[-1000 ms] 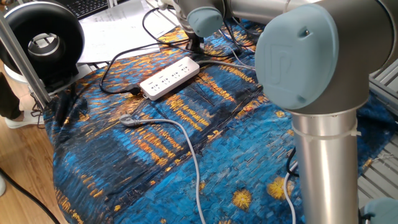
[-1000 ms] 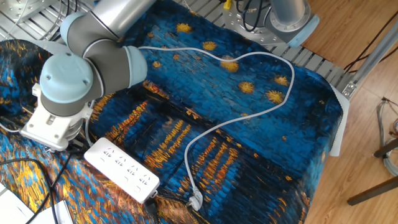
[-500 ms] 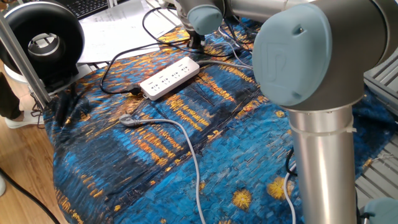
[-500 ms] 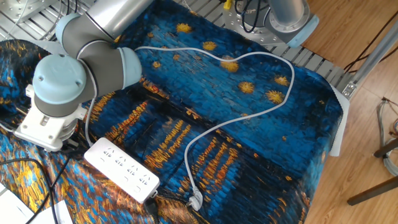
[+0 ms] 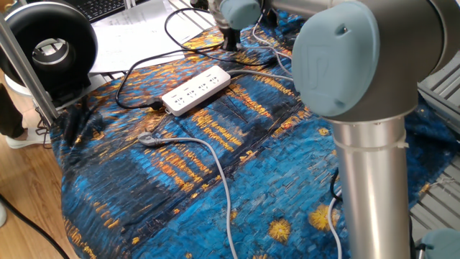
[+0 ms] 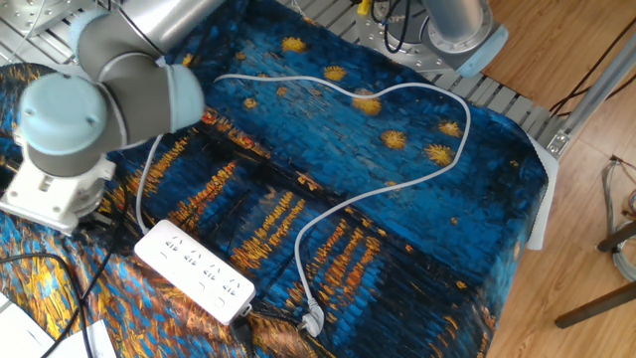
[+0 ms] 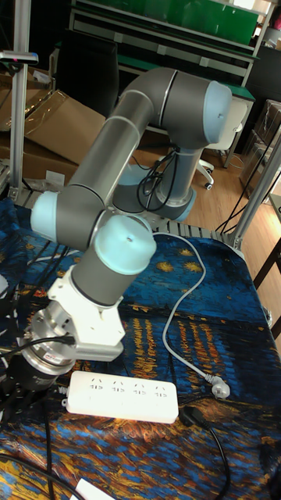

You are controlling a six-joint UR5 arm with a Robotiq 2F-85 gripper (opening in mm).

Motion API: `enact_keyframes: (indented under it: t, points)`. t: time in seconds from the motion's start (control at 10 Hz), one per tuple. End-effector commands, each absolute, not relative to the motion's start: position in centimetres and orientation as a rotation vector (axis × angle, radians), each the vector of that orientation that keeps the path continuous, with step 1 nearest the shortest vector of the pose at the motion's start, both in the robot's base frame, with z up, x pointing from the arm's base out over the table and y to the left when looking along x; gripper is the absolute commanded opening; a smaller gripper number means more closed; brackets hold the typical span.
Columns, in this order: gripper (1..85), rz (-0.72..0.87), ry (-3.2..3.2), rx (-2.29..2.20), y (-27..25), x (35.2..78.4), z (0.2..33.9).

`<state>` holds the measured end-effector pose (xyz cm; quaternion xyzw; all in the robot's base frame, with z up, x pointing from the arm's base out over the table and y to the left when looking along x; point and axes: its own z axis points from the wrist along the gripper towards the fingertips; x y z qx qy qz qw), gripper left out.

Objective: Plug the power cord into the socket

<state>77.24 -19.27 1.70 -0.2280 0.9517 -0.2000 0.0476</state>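
Observation:
The socket, a long white power strip (image 5: 195,90) (image 6: 194,270) (image 7: 121,396), lies flat on the blue patterned cloth, with a black lead at one end. The power cord, a thin light-grey cord (image 5: 259,73) (image 6: 142,189), runs over the cloth and ends close to the strip's other end; its plug is too small to make out. My gripper (image 5: 230,43) hangs dark beyond that end of the strip, a little off it. Its fingers are too small to read in that view. In the other fixed view the arm's wrist (image 6: 55,189) hides them.
A thicker grey cable (image 5: 215,173) (image 6: 397,184) (image 7: 181,301) snakes across the cloth and ends in a loose plug (image 5: 147,139) (image 6: 311,320) (image 7: 218,387) short of the strip. Black cables (image 5: 129,79), papers and a black round device (image 5: 50,50) sit at the cloth's far edge.
The arm's wrist and the gripper have drawn back from the strip's end toward the cloth's far edge. The strip and both cords have not moved.

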Motion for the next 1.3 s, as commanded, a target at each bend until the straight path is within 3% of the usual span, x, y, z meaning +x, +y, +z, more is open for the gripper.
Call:
enact_keyframes:
  t: [0.0,0.2,1.2]
  points:
    - [28.3,-0.538,2.925,-0.715,-20.48,77.28,1.90]
    - [22.3,-0.508,2.941,-0.709,-20.60,76.73,2.20]
    - [23.7,-0.403,2.915,-0.708,-20.73,76.93,1.43]
